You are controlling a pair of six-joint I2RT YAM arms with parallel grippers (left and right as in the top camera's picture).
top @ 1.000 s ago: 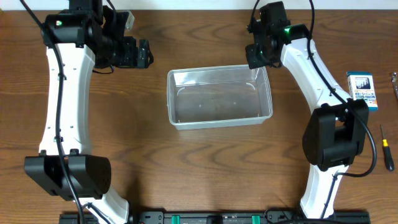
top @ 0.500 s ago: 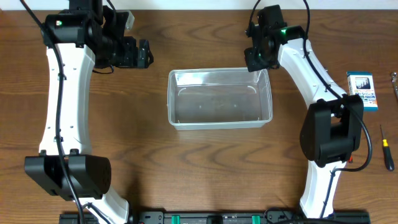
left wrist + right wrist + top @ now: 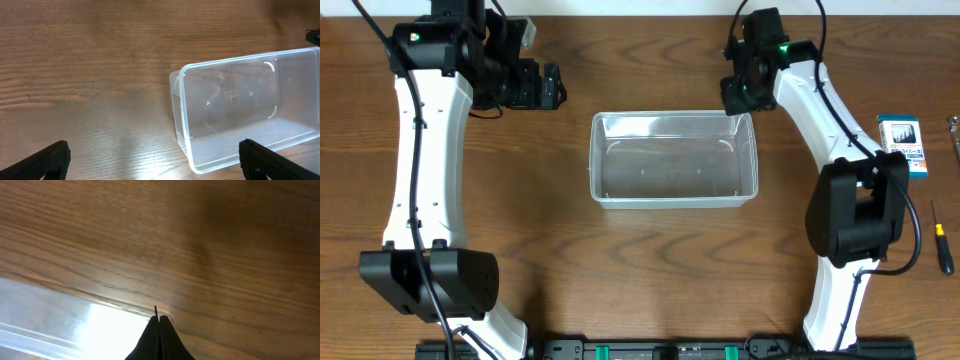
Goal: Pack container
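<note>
Overhead, container: clear rectangular plastic tub with rounded corners [image 3: 672, 160], mid-table, empty.
Overhead, left gripper [image 3: 552, 87]: beyond the tub's far-left corner.
Left wrist, left gripper: jaws released wide, grasping nothing; tub ahead-right.
Right wrist, right gripper [image 3: 159, 322]: jaws clenched on nothing, tips at the tub's corner rim; contact undetermined.
Step, judged: tub being positioned; nothing packed.
Next move, judged: release right jaws, fetch an item.

Print on the blue-and-white box [image 3: 903, 145] is too small to read
</note>
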